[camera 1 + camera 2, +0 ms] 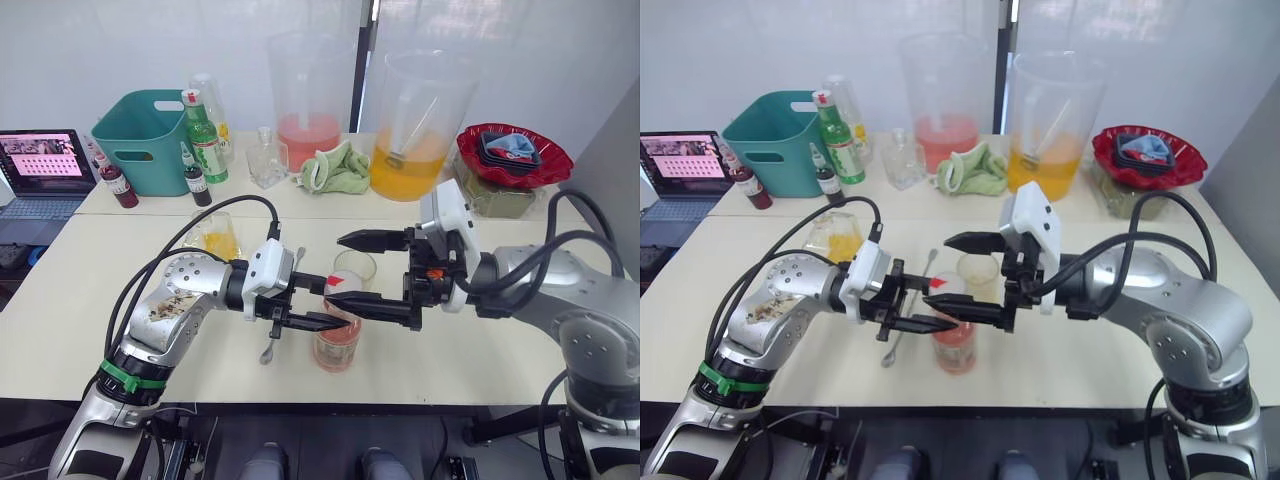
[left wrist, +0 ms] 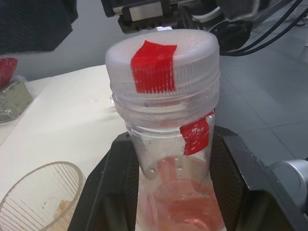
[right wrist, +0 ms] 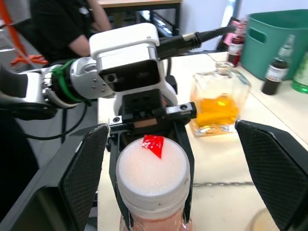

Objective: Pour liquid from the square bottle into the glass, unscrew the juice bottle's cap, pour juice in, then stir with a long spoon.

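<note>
The juice bottle (image 1: 335, 345) stands upright near the table's front edge with pink juice (image 2: 180, 211) filling most of its body. My left gripper (image 1: 318, 322) is shut on its body below the neck. Its white cap (image 1: 339, 283), marked with red tape, is screwed on. My right gripper (image 1: 368, 272) is open, one finger on each side of the cap without touching it. The glass (image 1: 356, 266) stands just behind the bottle. The square bottle (image 1: 218, 238) with yellow-orange liquid stands to the left. The long spoon (image 1: 284, 300) lies on the table, partly under my left gripper.
Along the back stand a teal basket (image 1: 145, 140), a green bottle (image 1: 204, 140), small dark-red bottles (image 1: 118, 185), a colourless glass bottle (image 1: 267, 160), a green cloth (image 1: 335, 168), two large pitchers (image 1: 415, 130) and a red bowl (image 1: 512, 155). A laptop (image 1: 40, 170) sits far left. A person (image 3: 62, 24) stands to my left.
</note>
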